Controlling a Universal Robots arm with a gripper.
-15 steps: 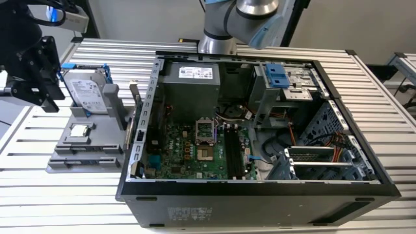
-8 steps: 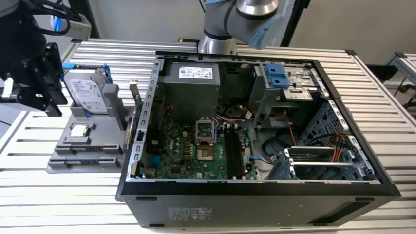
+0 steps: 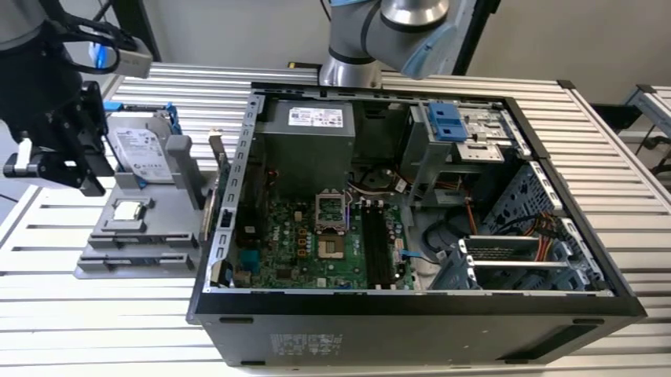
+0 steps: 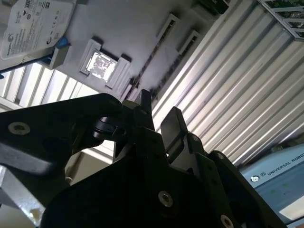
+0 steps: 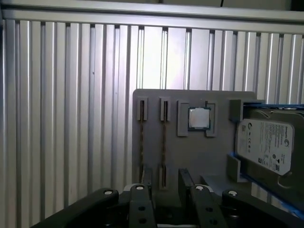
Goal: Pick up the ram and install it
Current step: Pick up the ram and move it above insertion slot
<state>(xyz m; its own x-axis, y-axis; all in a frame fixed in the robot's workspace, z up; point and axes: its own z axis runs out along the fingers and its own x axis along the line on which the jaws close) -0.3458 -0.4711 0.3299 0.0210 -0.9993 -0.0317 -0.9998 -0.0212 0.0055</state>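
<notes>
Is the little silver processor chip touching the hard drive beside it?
Apart. In the first wrist view, bare grey holder separates the processor chip from the hard drive.
</notes>
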